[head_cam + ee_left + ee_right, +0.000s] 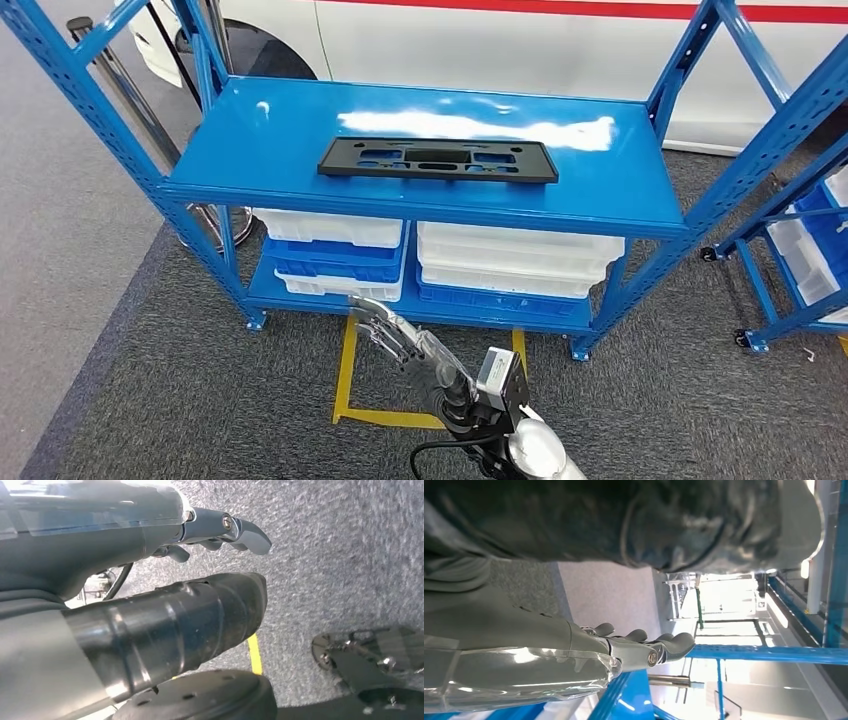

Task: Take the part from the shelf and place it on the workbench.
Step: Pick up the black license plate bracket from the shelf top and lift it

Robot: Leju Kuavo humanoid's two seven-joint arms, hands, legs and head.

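Observation:
The part is a flat black plastic frame [437, 160] with several cut-outs, lying on the top level of the blue shelf [300, 130], near its front edge. My right hand [398, 336] is in front of the shelf, pointing up and to the left, fingers apart and holding nothing. In the right wrist view the right hand [644, 647] has its fingers extended beside a blue shelf beam [769, 653]. My left hand [220, 530] hangs over the grey carpet with its fingers loosely out and nothing in it.
White and blue bins [515, 262] are stacked on the shelf's lower level. Yellow tape [346, 372] marks the carpet in front. A second blue rack [800, 250] stands at the right, a chrome post [140, 95] at the left, and a white car [500, 40] behind.

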